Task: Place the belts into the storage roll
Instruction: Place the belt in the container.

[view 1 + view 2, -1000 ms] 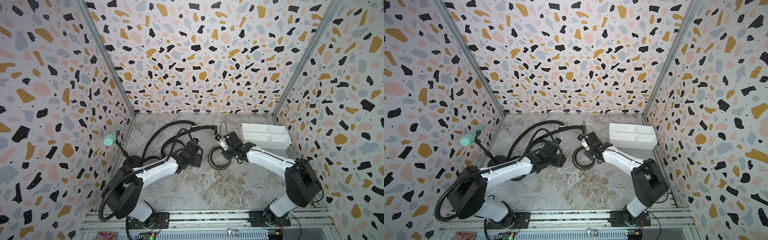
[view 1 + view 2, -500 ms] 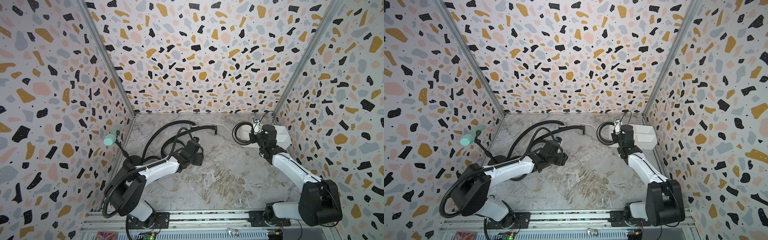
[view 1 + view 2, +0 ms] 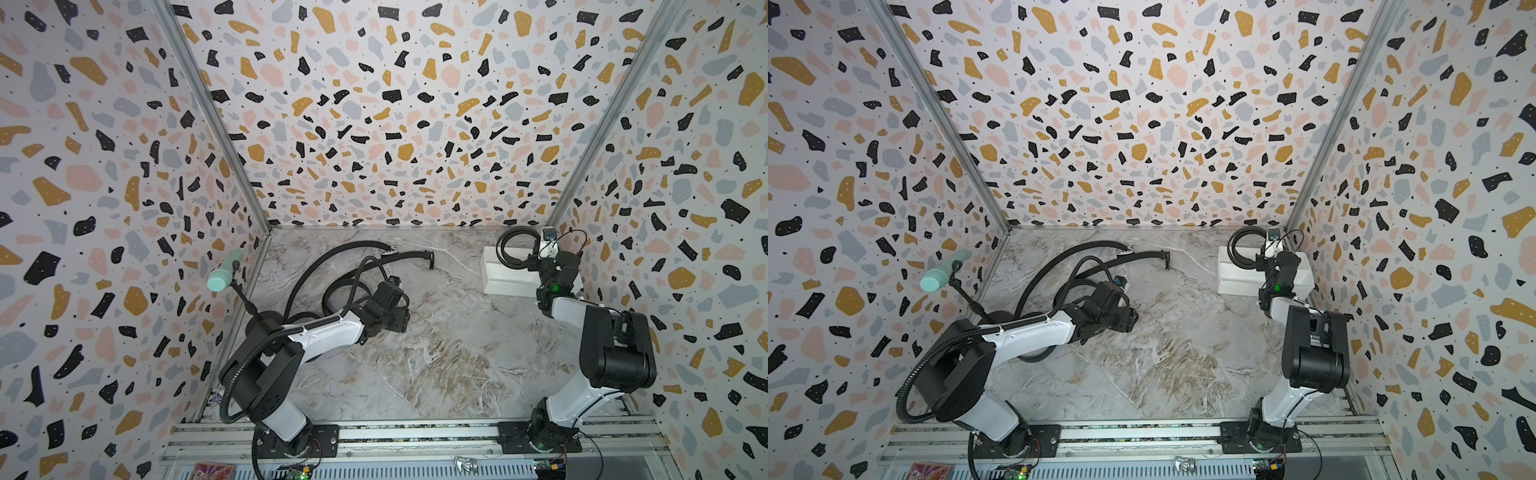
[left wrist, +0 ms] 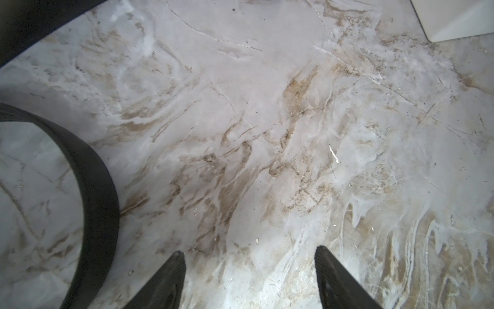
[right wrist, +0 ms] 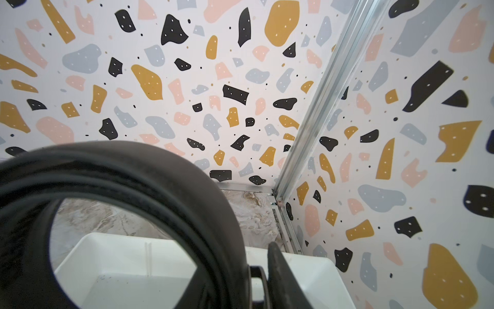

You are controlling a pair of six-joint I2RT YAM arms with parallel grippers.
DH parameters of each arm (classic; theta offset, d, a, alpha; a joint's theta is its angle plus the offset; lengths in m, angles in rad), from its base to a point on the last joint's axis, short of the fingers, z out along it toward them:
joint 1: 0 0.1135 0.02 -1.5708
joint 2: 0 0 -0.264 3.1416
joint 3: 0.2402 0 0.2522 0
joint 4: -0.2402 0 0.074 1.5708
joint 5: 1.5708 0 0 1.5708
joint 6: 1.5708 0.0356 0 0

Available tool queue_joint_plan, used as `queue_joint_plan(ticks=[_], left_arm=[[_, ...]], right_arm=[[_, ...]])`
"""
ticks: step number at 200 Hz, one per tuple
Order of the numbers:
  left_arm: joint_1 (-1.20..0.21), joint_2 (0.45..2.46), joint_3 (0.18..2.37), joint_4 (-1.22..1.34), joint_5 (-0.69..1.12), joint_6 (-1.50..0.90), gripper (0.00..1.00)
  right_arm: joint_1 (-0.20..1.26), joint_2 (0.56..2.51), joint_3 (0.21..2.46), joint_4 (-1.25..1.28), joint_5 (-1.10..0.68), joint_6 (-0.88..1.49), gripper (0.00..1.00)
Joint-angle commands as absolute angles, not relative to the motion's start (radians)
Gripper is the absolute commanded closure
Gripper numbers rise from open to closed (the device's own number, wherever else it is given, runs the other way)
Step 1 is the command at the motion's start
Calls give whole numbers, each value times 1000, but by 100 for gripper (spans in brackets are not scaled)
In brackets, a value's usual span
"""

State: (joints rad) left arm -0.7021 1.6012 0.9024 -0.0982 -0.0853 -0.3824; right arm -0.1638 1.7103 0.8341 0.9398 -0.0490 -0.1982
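Moved: right arm has swung from the middle of the surface (image 3: 449, 332) to the far right corner, taking the coiled belt (image 3: 500, 249) with it; the left arm has hardly shifted.
Right claw (image 3: 528, 261): clamped on the rim of the coiled belt, holding the ring on edge over the storage roll.
Storage roll (image 3: 498, 279): along the right edge, close to the far right corner. The ring's lower arc overlaps its left end in both top views, but I cannot tell whether it touches.
Open room: a wide bare stretch of marble runs across the middle and the near edge. The far right corner is tight, with walls on two sides of the right wrist.
Right arm: shoulder block raised by the right edge, forearm reaching toward the far edge.
Left arm: stretched low from the near left base toward the middle, wrist dipped.
Left claw (image 4: 248, 252): jaws apart over bare marble, with a black belt curve just beside one finger, not touching.
Loose belts (image 3: 332, 254): looped over the far left part, their ends near the middle of the far edge.
Microphone stand (image 3: 222, 276): at the left edge.
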Motion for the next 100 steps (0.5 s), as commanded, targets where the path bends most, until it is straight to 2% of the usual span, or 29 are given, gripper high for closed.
queue_joint_plan(ticks=[1, 40, 100], left_arm=[[-698, 1606, 945, -75, -72, -393, 27], [-698, 1611, 962, -66, -58, -412, 27], [-698, 1626, 991, -78, -57, -432, 27]], right_arm=[[-190, 1750, 895, 1176, -134, -184, 100], [-204, 1879, 956, 1246, -174, -213, 100], [-186, 1930, 1027, 1273, -164, -217, 100]])
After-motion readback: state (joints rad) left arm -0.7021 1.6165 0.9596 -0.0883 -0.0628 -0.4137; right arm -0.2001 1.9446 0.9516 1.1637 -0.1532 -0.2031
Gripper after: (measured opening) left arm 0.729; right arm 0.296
